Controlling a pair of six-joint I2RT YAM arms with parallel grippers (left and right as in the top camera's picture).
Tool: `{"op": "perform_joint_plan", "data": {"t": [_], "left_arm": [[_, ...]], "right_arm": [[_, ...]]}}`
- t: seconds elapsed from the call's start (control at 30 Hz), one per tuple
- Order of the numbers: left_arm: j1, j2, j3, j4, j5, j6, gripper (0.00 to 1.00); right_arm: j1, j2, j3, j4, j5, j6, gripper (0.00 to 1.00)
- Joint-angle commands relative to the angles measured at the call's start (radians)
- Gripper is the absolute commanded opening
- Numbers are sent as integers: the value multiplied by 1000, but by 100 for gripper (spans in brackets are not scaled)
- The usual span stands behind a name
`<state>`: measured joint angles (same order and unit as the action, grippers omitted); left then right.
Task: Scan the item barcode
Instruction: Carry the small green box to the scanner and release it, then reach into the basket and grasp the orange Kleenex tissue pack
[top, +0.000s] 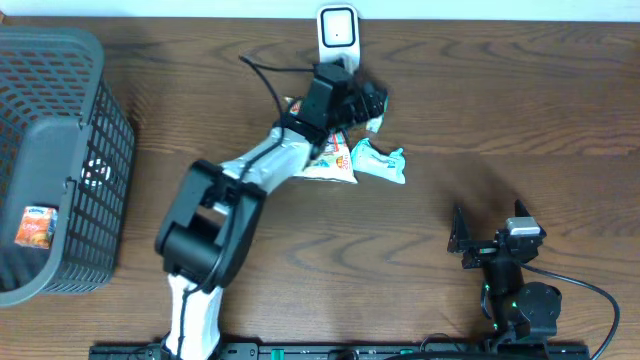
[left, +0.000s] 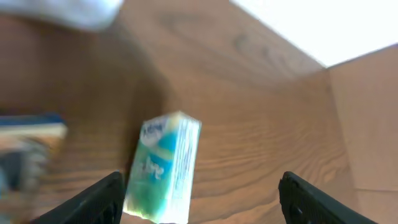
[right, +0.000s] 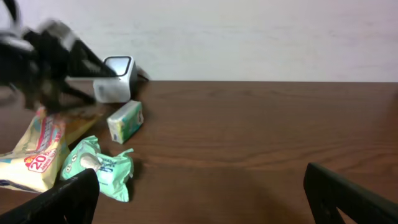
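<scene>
A small green-and-white tissue pack (left: 163, 168) lies tilted on the wood between the wide-apart fingers of my left gripper (left: 200, 193), close to the left finger and far from the right one. From above, that gripper (top: 366, 102) hangs open just below the white barcode scanner (top: 338, 32), with the pack (top: 375, 123) under it. The right wrist view shows the scanner (right: 117, 78) standing right behind the pack (right: 125, 121). My right gripper (top: 488, 218) rests open and empty near the front right.
A cream snack bag (top: 330, 165) and a green wipes packet (top: 380, 162) lie just in front of the pack. A grey mesh basket (top: 112, 150) at the far left holds an orange packet (top: 35, 226). My left gripper's cable (top: 262, 75) trails left.
</scene>
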<state>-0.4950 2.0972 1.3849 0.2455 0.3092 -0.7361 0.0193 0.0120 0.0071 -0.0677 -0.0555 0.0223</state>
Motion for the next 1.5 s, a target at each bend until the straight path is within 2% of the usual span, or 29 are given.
{"op": "perform_joint_plan", "data": {"t": [0.0, 0.1, 0.27, 0.37, 0.5, 0.57, 0.63, 0.8, 0.93, 1.07, 1.13, 1.27, 1.47], "left_arm": [[68, -213, 11, -38, -3, 68, 77], [120, -363, 11, -126, -4, 127, 74], [247, -613, 11, -317, -59, 310, 74], [358, -755, 11, -469, -296, 343, 74], [552, -897, 11, -613, -682, 343, 74], [666, -937, 11, -655, -822, 343, 74], [792, -951, 11, -695, -875, 343, 74], [1066, -892, 10, -865, -875, 354, 74], [1178, -768, 10, -955, -875, 581, 74], [1212, -645, -5, -1007, -858, 734, 74], [1210, -594, -16, -1026, -774, 826, 74], [1199, -545, -45, -1030, -594, 935, 74], [1197, -509, -81, -996, -580, 1031, 74]], "right_arm": [[6, -5, -1, -4, 0, 14, 99], [6, -5, -1, -4, 0, 14, 99], [6, -5, -1, -4, 0, 14, 99], [6, -5, -1, -4, 0, 14, 99], [6, -5, -1, -4, 0, 14, 99], [6, -5, -1, -4, 0, 14, 99], [6, -5, -1, -4, 0, 14, 99], [6, -5, -1, -4, 0, 14, 99], [6, -5, -1, -4, 0, 14, 99], [6, -5, -1, -4, 0, 14, 99], [6, -5, -1, -4, 0, 14, 99], [6, -5, -1, -4, 0, 14, 99], [6, -5, -1, -4, 0, 14, 99]]}}
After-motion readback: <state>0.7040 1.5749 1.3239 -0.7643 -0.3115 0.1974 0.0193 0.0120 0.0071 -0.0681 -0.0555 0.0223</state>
